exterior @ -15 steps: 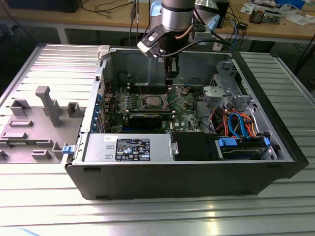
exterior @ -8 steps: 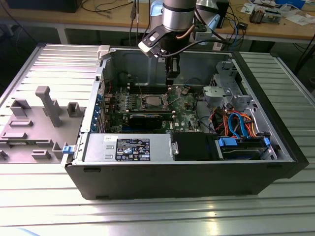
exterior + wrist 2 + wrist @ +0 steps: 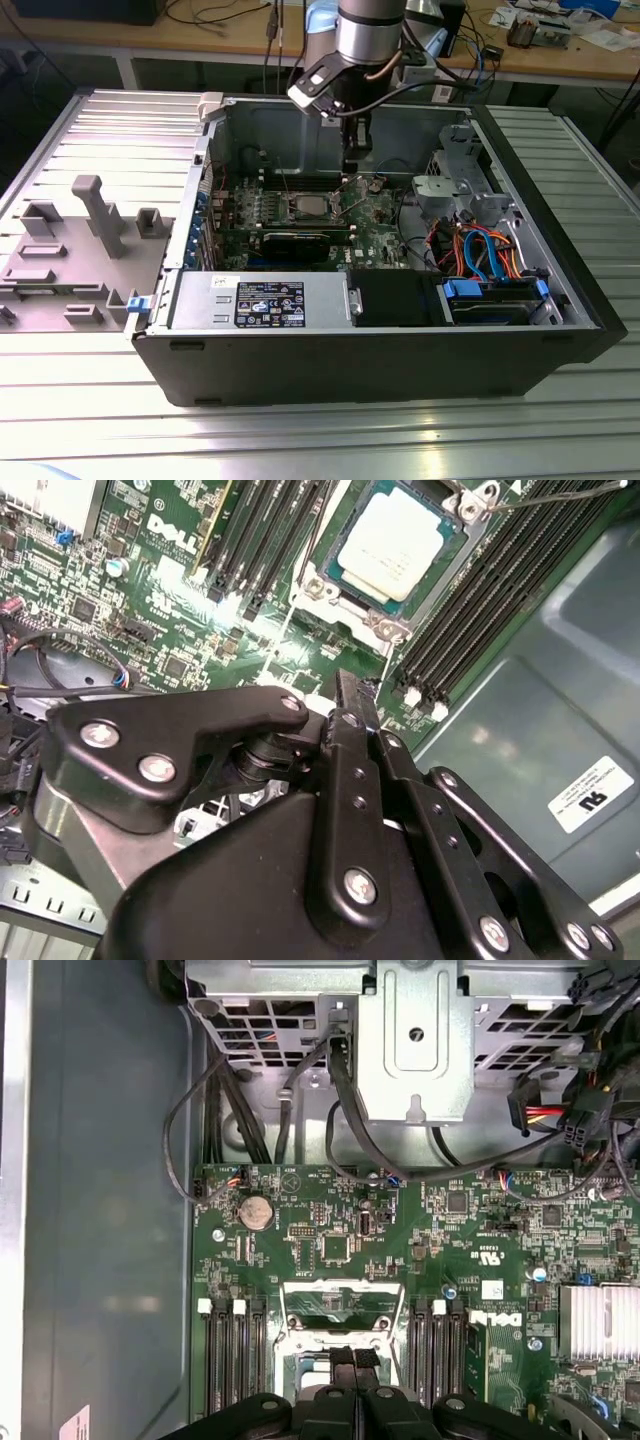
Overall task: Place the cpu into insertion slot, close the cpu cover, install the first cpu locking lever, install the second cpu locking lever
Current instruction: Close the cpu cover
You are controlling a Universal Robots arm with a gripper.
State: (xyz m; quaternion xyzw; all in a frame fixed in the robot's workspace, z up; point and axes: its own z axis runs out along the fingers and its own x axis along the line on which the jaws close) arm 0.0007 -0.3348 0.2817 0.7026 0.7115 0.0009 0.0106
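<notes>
**Fingers together over the socket, chip already lying in it**

My gripper (image 3: 355, 1358) hangs inside the open computer case (image 3: 350, 360), just above the green board (image 3: 420, 1260). In the first wrist view my two fingers (image 3: 343, 1360) sit side by side with barely a line between them. I see nothing pinched there, so I judge them closed and empty.

Just beyond the fingertips is the insertion slot (image 3: 322, 588), flanked on both sides by the long memory slots (image 3: 230, 1360). The cpu (image 3: 398, 542) lies in it, silver top up, and looks flat and square to the rim. The cpu cover (image 3: 345, 1286) seems to me raised on its hinge, not lying on the chip, because I can see board through its window. A thin wire lever (image 3: 560, 494) juts away from one corner of the socket.

I judge the chip to be light, stiff and slick on top, with a delicate underside. It should be held by two opposite edges, never pressed from above. The cover is thin springy sheet metal, best pushed at its free edge.

My own linkage hides the near half of the socket in the first wrist view. The cover's hinge side is in view in the second. I cannot make out how the second lever lies.
</notes>
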